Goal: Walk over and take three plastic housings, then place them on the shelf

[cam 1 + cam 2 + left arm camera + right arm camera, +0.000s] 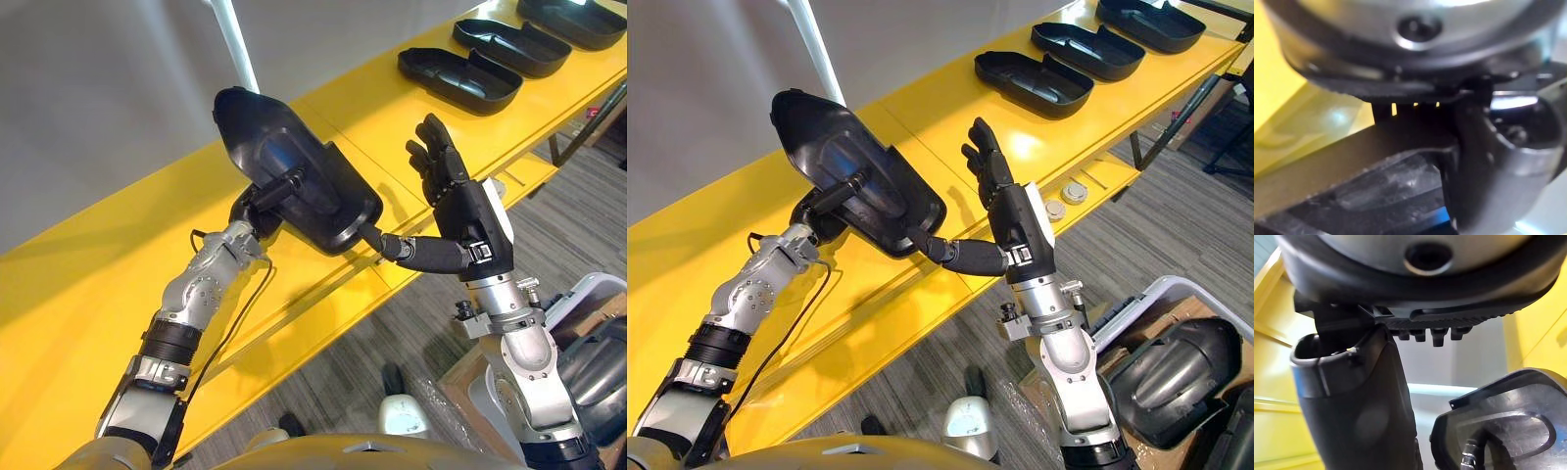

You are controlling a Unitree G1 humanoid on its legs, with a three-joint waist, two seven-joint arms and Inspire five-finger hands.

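My left hand (257, 208) is shut on a black plastic housing (284, 181), its thumb laid across the inner face, and holds it tilted above the yellow shelf (118, 294). The same housing (1508, 426) appears in the right wrist view, past the thumb. My right hand (470, 211) is open beside it, fingers straight and pointing up. Its thumb reaches over to the housing's lower corner. Three more black housings (458, 78) (511, 45) (573, 20) lie in a row on the shelf at the far right.
A white post (235, 44) rises behind the shelf. Two round discs (1065, 199) sit on the shelf's lower front ledge. At the lower right a bin (1136, 304) on the floor holds further dark housings (1176, 377).
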